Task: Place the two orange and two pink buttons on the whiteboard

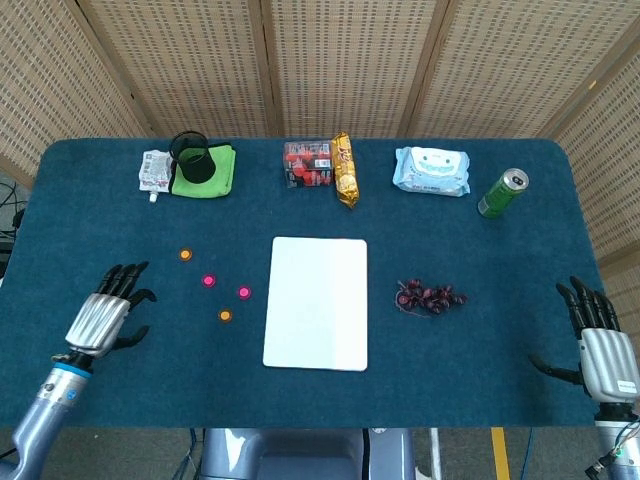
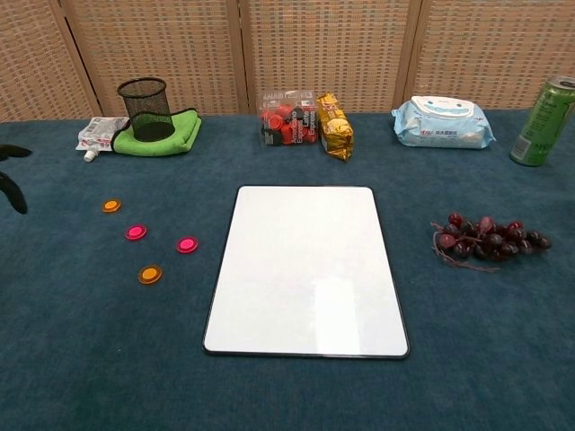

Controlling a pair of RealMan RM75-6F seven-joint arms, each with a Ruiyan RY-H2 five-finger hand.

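Note:
A white whiteboard (image 1: pixel 317 302) (image 2: pixel 306 268) lies flat in the middle of the blue table. To its left lie two orange buttons (image 1: pixel 185 255) (image 1: pixel 225 316) and two pink buttons (image 1: pixel 208 281) (image 1: pixel 244 292); the chest view shows the same orange buttons (image 2: pixel 110 206) (image 2: pixel 149 275) and pink buttons (image 2: pixel 136 233) (image 2: pixel 187 244). My left hand (image 1: pixel 107 312) hovers over the table left of the buttons, fingers spread and holding nothing; only its dark fingertips (image 2: pixel 9 184) reach into the chest view. My right hand (image 1: pixel 600 345) stays at the right table edge, fingers apart and empty.
Along the back stand a black mesh cup (image 1: pixel 190 156) on a green cloth (image 1: pixel 213 174), a white sachet (image 1: pixel 154 170), a red snack pack (image 1: pixel 308 164), a gold packet (image 1: pixel 345 169), wet wipes (image 1: pixel 431 171) and a green can (image 1: pixel 502 193). Purple grapes (image 1: pixel 429 297) lie right of the whiteboard.

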